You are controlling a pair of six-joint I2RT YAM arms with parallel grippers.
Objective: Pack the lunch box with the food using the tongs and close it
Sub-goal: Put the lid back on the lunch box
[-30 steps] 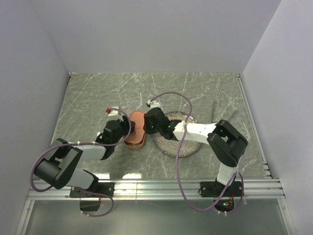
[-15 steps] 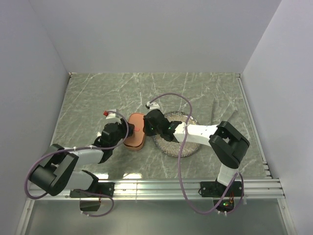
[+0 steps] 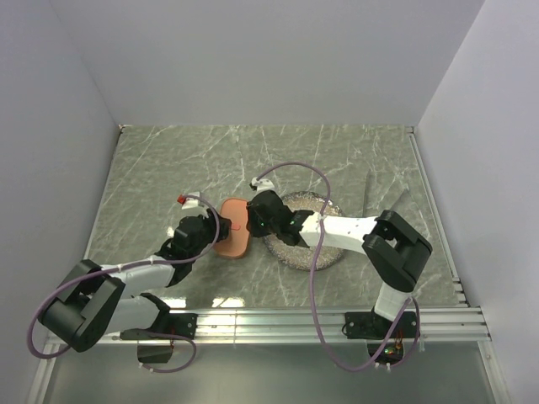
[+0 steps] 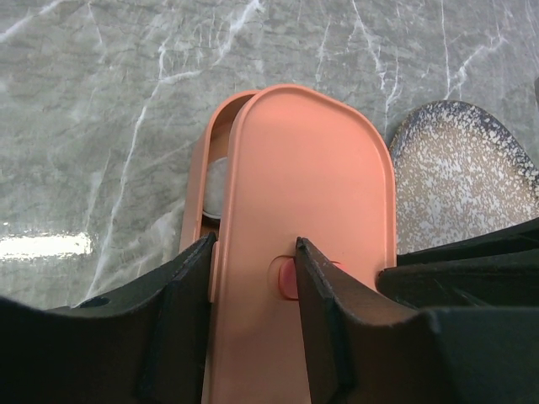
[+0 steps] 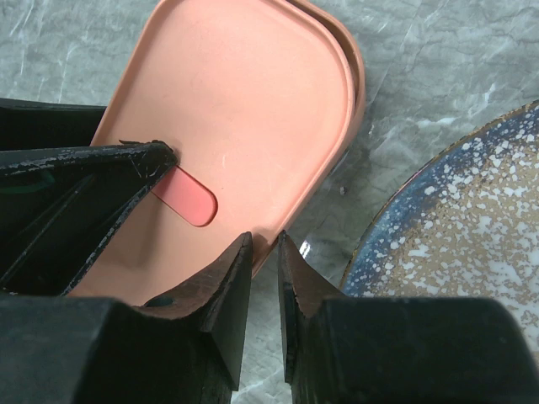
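You have one lunch box [image 4: 200, 177], one lid [image 4: 312, 185], one plate [image 4: 459, 177]. One pair of tongs [image 3: 367, 187]. One white food piece [image 4: 217, 187] shows.

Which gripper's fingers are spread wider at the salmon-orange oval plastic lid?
The left gripper: its fingers straddle an edge of the lid; the right gripper has them nearly together.

Plate [image 3: 295, 252] flanks lunch box [image 3: 232, 240] on right; far table [image 3: 253, 160] open.
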